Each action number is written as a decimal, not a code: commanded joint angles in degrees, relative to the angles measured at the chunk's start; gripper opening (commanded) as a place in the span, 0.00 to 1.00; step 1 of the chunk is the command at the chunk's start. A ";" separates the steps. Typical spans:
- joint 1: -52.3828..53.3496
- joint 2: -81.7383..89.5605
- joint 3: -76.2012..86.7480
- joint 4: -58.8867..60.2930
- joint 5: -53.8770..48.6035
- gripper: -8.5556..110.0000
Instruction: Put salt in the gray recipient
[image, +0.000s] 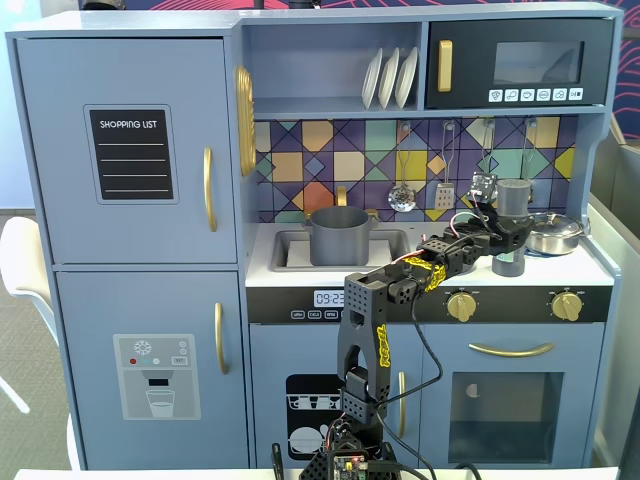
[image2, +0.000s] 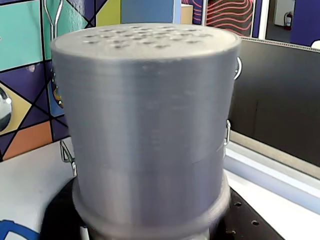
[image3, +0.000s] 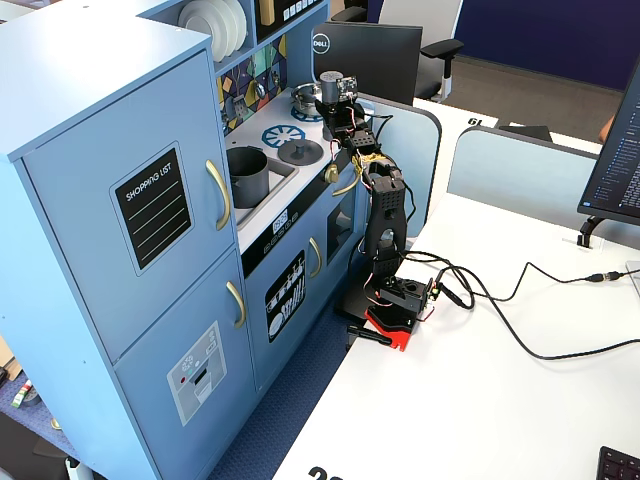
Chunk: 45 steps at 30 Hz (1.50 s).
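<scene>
While the salt (image: 513, 200) was seen raised over the stove end of the surface (image: 590, 265), apparently pinched by the pincer (image: 508, 222), transport was judged underway; carriage leftward to the gray recipient (image: 340, 236) in the sink was required.

end effector (image3: 333, 100) grips salt (image3: 331, 88) above stove.

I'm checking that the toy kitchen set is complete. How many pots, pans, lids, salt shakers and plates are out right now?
Gray pot: 1
Steel pan: 1
Lid: 1
Salt shaker: 1
White plates: 3
Total: 7
</scene>
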 joint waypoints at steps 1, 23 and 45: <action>1.14 2.20 -1.14 -1.76 -0.09 0.49; -17.58 69.26 35.07 58.71 -10.81 0.07; -50.45 93.69 88.95 70.14 -1.58 0.07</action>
